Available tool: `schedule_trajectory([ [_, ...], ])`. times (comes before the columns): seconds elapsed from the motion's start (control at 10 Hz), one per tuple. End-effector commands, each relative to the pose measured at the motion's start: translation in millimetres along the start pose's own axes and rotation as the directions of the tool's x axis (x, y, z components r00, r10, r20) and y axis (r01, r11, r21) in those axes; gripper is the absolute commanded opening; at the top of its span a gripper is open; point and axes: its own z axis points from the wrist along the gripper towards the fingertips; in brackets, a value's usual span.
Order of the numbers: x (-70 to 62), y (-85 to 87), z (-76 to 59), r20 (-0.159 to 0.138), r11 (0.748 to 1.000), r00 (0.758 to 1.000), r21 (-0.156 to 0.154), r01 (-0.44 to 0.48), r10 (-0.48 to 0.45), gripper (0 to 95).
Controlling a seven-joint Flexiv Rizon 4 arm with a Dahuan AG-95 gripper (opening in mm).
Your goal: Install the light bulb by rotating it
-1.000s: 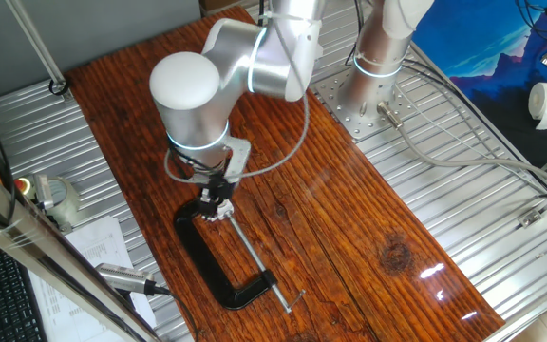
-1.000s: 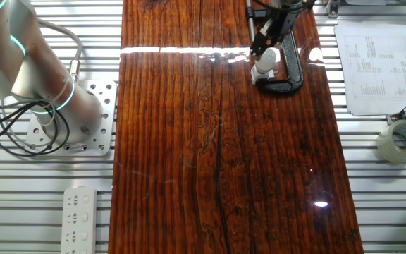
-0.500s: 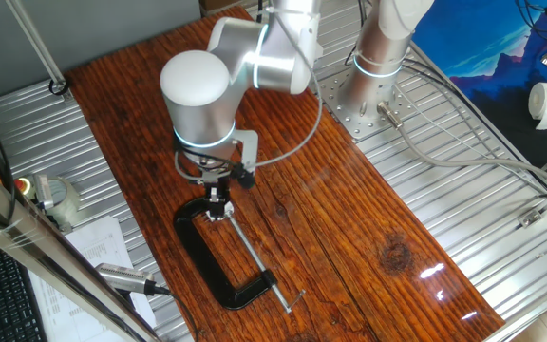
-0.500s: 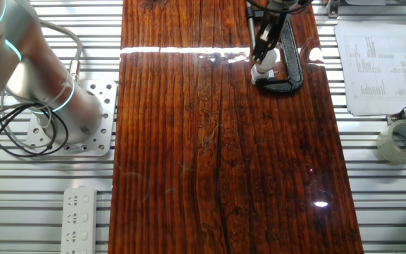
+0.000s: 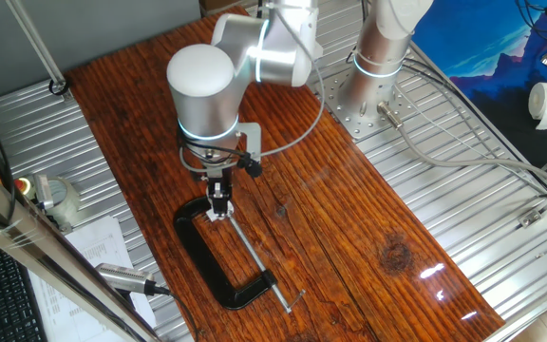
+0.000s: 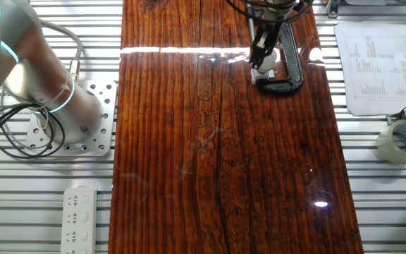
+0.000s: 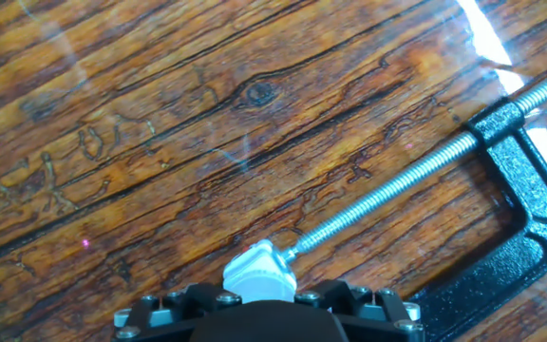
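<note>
Your gripper (image 5: 218,195) hangs straight down over the closed end of the black C-clamp (image 5: 218,271), right where the clamp's long threaded screw (image 7: 397,188) ends. In the hand view a small white faceted piece (image 7: 259,274) sits directly under the gripper body, touching the tip of that screw; it looks like the socket block, or the light bulb seated on it, but you cannot separate the two from here. In the other fixed view the same white shape (image 6: 263,67) shows just below the fingertips, inside the clamp's mouth.

What matters for your next move is the axis. The bulb, if it is in the fingers, stands upright in line with the gripper's own axis, perpendicular to the wooden surface (image 5: 349,228), while the clamp screw runs flat along the surface, away from the socket. So the turn should be a wrist roll about the vertical, with no sideways push.

The fingers seem drawn close around something white, yet none of the views shows the pads clearly, so whether they are clamped on the bulb cannot be told.
</note>
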Motion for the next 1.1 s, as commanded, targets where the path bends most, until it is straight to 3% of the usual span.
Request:
schedule_trajectory([
  [0.1,2.4,0.2,5.6,-0.009,1.0,1.0,0.003,0.006,-0.006,76.0],
  [0.6,5.4,2.4,10.6,-0.005,1.0,1.0,0.009,0.002,-0.002,76.0],
  [0.7,5.5,2.6,10.4,-0.007,1.0,1.0,0.007,-0.001,0.001,57.0],
  [1.1,6.0,3.0,11.3,-0.008,1.0,1.0,0.006,0.0,0.001,57.0],
])
